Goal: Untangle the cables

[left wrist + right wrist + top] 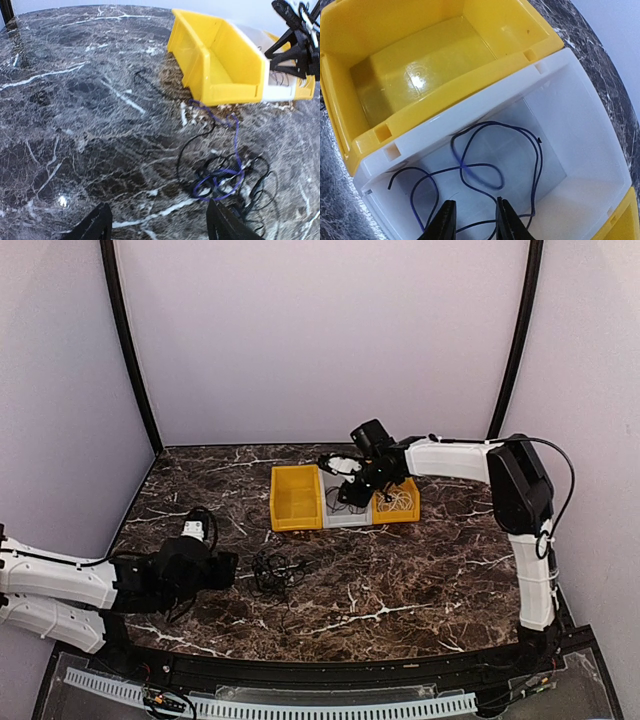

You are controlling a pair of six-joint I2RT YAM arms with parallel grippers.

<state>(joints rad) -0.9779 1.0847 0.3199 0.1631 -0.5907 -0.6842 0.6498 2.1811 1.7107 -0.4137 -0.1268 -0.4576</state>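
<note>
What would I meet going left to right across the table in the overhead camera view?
Left end effector → cable tangle → yellow bin → white bin → second yellow bin.

White links [455, 458]; black joints [520, 485]; black right gripper [474, 209]

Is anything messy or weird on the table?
Yes. A knot of black and purple cables lies loose on the table in front of the yellow bin, with one purple strand straggling toward it. Another dark cable sprawls in the white bin. Nothing looks broken or spilled.
</note>
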